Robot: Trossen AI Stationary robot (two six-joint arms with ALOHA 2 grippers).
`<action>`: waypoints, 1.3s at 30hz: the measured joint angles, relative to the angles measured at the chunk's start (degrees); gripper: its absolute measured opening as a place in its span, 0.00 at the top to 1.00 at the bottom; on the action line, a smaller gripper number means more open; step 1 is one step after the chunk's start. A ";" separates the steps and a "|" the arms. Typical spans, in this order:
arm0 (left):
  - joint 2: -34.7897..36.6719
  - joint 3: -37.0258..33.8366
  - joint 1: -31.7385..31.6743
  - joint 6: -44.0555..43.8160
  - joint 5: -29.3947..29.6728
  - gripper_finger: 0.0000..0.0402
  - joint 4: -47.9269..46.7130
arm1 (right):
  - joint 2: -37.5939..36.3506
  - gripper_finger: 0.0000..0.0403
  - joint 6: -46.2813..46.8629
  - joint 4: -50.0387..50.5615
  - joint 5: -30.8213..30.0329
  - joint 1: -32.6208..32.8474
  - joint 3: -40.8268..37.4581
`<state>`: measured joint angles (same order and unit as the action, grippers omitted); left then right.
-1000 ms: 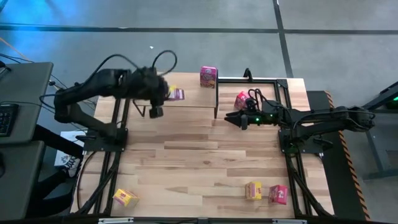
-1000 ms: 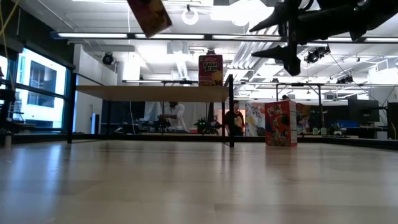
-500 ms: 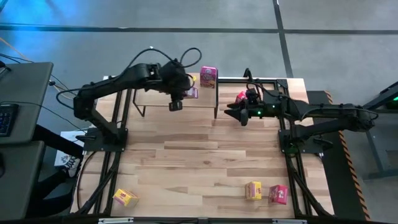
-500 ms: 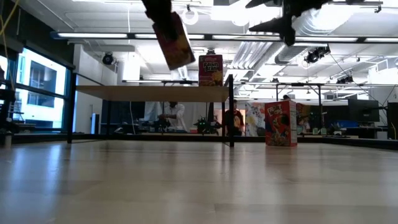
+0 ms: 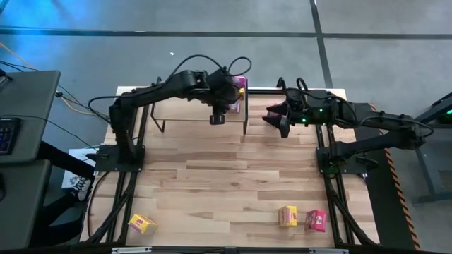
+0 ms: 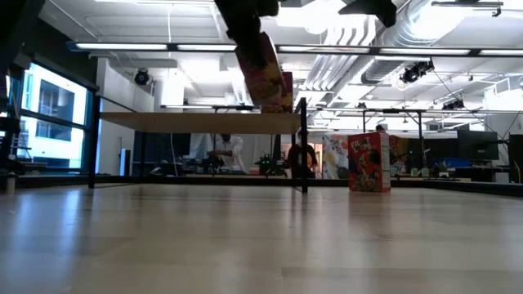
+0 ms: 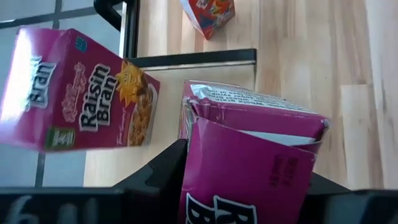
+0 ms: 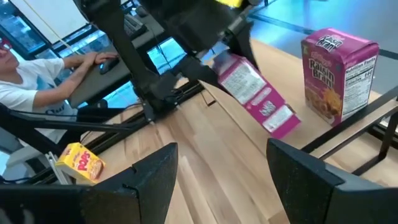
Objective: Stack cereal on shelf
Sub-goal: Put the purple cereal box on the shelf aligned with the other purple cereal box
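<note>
My left gripper [image 5: 224,99] is shut on a pink cereal box [image 6: 263,67], carried tilted over the right end of the shelf [image 5: 185,113]. Just beyond it a pink Raisin Bran box [image 7: 81,99] stands upright on its base on the shelf plank. My right gripper [image 8: 227,186] is open and raised above the table, right of the shelf. It hovers over a red box [image 6: 369,162] that stands on the table. Two yellow boxes [image 5: 141,224] [image 5: 287,215] and another pink one [image 5: 316,219] lie near the table's near edge. My left gripper pinches the pink box between its two fingers [image 7: 155,180] at its upper end [image 7: 249,193], coming from above. The box hangs below the fingers, tilted, with its lower end [image 6: 270,102] clear of the shelf plank.
The black frame rails [image 5: 321,152] run along both table sides. The shelf's black leg [image 6: 304,147] stands between the shelf and the red box. A person [image 8: 25,93] sits at a desk beyond the table's left side. Bare wood [image 5: 226,176] fills the table's middle.
My left gripper has carried the pink box from above the shelf's left end toward the table's right, lowering it to beside the Raisin Bran box. My right gripper has risen and moved toward the far edge, staying open.
</note>
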<state>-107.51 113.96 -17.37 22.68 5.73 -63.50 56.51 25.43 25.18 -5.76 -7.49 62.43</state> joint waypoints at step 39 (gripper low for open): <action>-3.12 5.87 -0.20 5.12 5.91 0.39 3.37 | 0.02 0.40 0.00 1.95 -0.28 0.00 0.04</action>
<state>-110.63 119.82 -17.56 27.80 11.64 -60.12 56.53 25.44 27.13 -6.04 -7.49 62.48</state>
